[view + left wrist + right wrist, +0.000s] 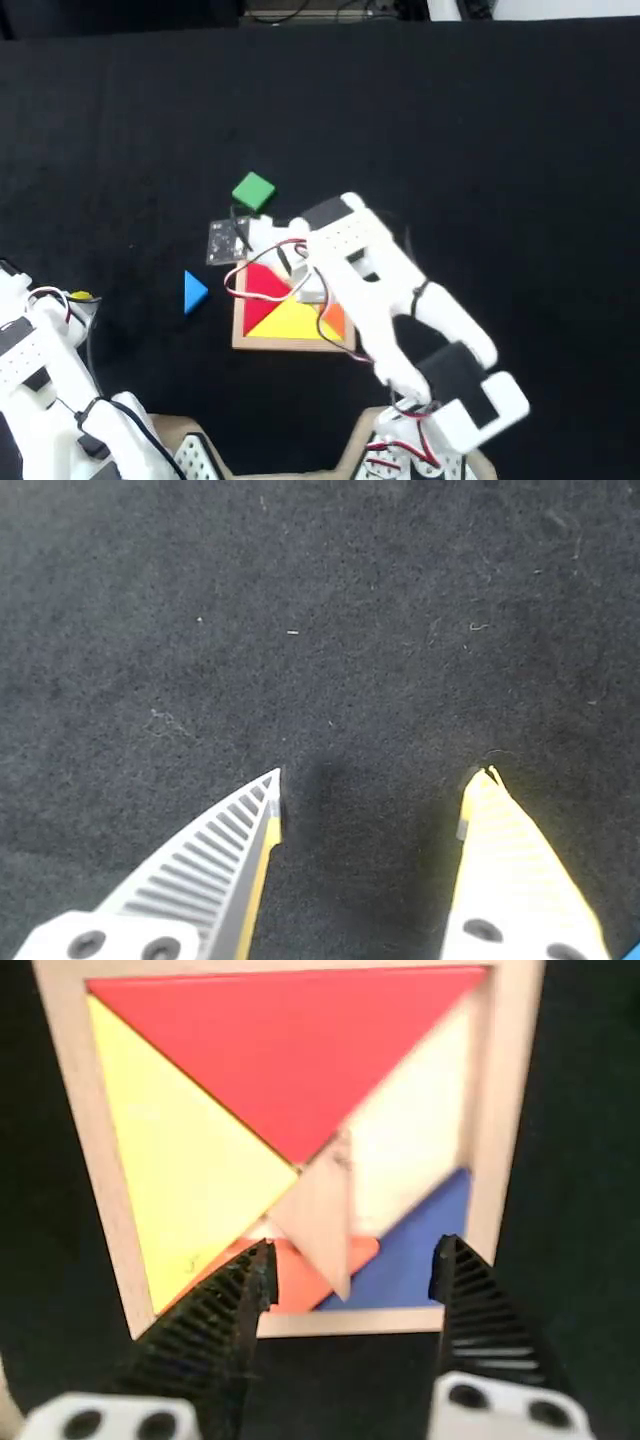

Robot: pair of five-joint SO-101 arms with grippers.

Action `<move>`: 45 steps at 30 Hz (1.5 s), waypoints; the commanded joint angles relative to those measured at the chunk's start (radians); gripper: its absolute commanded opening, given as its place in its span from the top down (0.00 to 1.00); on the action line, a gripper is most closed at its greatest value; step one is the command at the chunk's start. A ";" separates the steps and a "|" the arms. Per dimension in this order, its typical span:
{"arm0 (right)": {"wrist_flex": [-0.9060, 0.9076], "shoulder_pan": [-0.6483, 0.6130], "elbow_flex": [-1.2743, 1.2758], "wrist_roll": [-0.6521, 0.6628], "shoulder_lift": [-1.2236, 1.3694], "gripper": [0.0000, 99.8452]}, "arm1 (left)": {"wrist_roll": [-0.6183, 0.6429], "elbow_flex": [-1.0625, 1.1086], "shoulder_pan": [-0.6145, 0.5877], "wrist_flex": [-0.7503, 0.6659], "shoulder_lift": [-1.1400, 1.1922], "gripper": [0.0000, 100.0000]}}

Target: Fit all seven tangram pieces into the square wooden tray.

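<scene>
With the right tool (355, 1250) held wide open and empty over the square wooden tray (510, 1110), the green square (253, 191) is seen just beyond it on the tabletop (500, 150), and the blue triangle (195, 292) between it and the open, empty left tool (380, 775).

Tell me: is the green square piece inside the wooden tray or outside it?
Outside. The green square piece lies on the black table, apart from the wooden tray, whose frame does not enclose it.
</scene>
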 commanded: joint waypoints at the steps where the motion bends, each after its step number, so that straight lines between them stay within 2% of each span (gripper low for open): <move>1: -0.014 -0.017 -0.005 0.055 0.012 0.74 | 0.002 -0.002 0.016 -0.017 -0.011 0.72; 13: 0.034 -0.014 0.001 0.193 0.021 0.75 | 0.002 -0.002 0.016 -0.017 -0.011 0.72; 18: 0.028 -0.014 0.002 0.212 0.022 0.75 | 0.002 -0.002 0.016 -0.017 -0.011 0.72; 23: 0.026 -0.014 0.018 0.253 0.044 0.81 | 0.002 -0.002 0.016 -0.017 -0.011 0.72; 45: -0.075 -0.015 -0.007 0.249 0.145 0.81 | 0.002 -0.002 0.016 -0.017 -0.011 0.72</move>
